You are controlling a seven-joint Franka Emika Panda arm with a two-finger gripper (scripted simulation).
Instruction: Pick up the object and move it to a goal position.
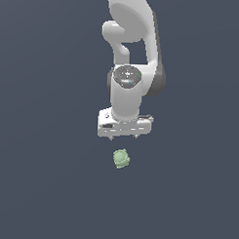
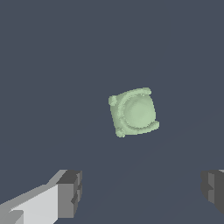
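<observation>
Grey finger pads [image 2: 70, 192] sit closest to the wrist camera, one at each side of its picture, with a wide gap of bare floor between them. Nothing is held: the gripper [image 1: 124, 136] has its jaws spread and empty.

Arm: one white Franka arm [image 1: 128, 53] reaches down from the top of the exterior view, its wrist section vertical and the gripper body pointing straight down at the floor. Two short dark fingertips show under the white gripper body.

Object: the object [image 1: 121, 158] is a small pale green lump, lying on the dark floor [image 1: 41, 187]. In the exterior view it appears just below the gripper, clear of the fingertips, with a visible strip of floor separating them. It is narrower than the gripper body above it.

Detail from the wrist view: the object [image 2: 133, 112] has a rounded-square outline, a raised rim, small knobs at its corners and a smooth shallow dome in the middle. It sits slightly rotated relative to the line between the two finger pads, and is apart from both of them.

Surface: the floor is a uniform dark blue-grey.
</observation>
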